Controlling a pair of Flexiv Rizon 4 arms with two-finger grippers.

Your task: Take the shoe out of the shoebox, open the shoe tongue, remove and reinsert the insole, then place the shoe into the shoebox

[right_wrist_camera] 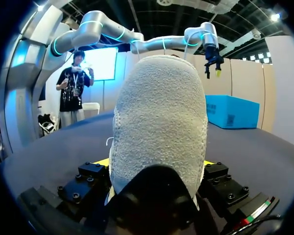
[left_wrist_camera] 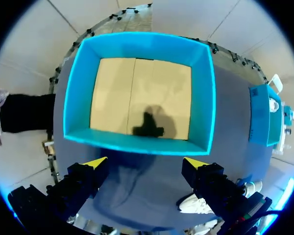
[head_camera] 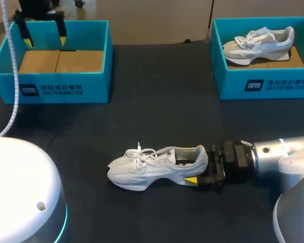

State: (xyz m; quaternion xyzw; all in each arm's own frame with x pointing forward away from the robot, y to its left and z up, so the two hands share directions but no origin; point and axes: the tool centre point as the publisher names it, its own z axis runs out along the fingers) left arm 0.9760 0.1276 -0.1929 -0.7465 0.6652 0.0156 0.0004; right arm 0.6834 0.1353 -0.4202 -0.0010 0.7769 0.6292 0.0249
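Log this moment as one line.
right gripper: shut on shoe heel, shoe on table | left gripper: open, over left shoebox | right shoebox: holds second shoe

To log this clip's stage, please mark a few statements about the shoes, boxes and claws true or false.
1. The white lace-up sneaker lies on the black table, outside both boxes. True.
2. The right claw is open beside it. False: it is shut on the heel.
3. The left teal cardboard shoebox holds a shoe. False: only its brown floor shows.
4. The left claw hangs open above that shoebox. True.
5. The right teal cardboard shoebox holds a grey-and-white sneaker. True.
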